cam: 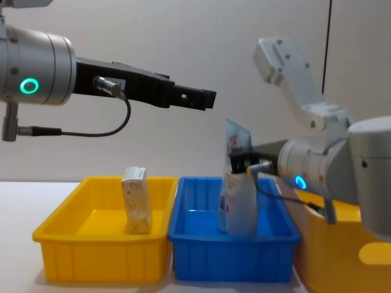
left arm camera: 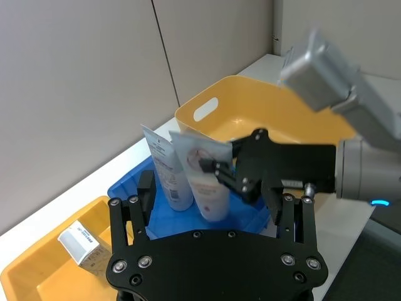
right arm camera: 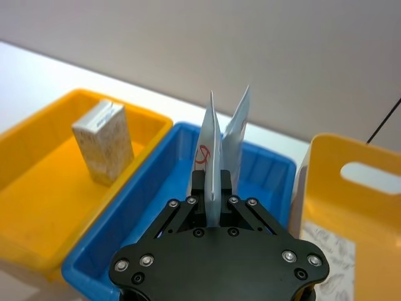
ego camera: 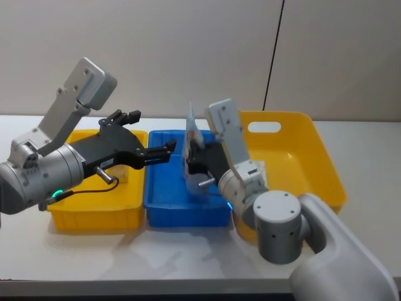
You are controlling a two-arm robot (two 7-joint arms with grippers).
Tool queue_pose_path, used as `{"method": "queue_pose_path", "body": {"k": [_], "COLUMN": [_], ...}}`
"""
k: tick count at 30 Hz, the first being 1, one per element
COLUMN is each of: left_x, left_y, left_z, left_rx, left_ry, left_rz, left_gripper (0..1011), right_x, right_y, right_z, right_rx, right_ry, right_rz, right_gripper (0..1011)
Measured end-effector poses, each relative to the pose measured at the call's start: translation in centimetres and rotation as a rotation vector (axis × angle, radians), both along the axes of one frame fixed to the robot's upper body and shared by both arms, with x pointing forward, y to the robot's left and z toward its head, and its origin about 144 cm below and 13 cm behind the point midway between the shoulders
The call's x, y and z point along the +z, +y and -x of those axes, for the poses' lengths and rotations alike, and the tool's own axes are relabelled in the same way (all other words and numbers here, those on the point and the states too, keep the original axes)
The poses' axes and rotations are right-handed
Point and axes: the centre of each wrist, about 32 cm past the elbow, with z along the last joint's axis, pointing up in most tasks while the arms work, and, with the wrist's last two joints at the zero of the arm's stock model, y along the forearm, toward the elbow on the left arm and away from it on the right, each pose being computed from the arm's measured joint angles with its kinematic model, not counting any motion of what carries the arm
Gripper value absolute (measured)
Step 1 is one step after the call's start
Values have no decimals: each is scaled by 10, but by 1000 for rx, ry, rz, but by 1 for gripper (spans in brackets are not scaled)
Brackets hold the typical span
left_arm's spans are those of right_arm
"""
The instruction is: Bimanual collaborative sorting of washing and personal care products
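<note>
Pouches and packs, left to right: one small leaf-print pack (cam: 137, 200) stands upright in the left yellow bin (cam: 79, 235), leaning a little away from the blue bin's side. Above it the left gripper (cam: 198, 97) hovers high over the blue bin (cam: 201, 244), its fingers apart and holding nothing. In the blue bin a pale-blue pouch (left arm camera: 208, 172) is pinched between the right gripper's (left arm camera: 216, 170) fingers, tail fin up, with a second pouch (left arm camera: 168, 169) standing just beside it. At the right, the big yellow bin (ego camera: 313, 147) has a flat printed pack on its floor. To take it out well, I'd judge: keep the grip closed, lift until the base is clear of the blue bin, without brushing the neighbour, which looks ready to tip.
</note>
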Motion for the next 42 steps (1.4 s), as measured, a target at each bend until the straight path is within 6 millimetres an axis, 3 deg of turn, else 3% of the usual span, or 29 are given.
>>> {"method": "queue_pose_path", "body": {"k": [13,23,42], "left_x": [0,0,0], "left_y": [0,0,0], "left_z": [0,0,0], "left_rx": [0,0,0], "left_ry": [0,0,0], "left_rz": [0,0,0], "left_gripper": [1001,1001,1001], "right_x": [39,67,73], "right_y": [-18,-52,-106], "right_z": [4,6,10], "right_rx": [-3,-55,-130], "right_ry": [-161,-262,-202], "right_rz": [-72,-87,-16], "right_gripper": [89,89,90]}}
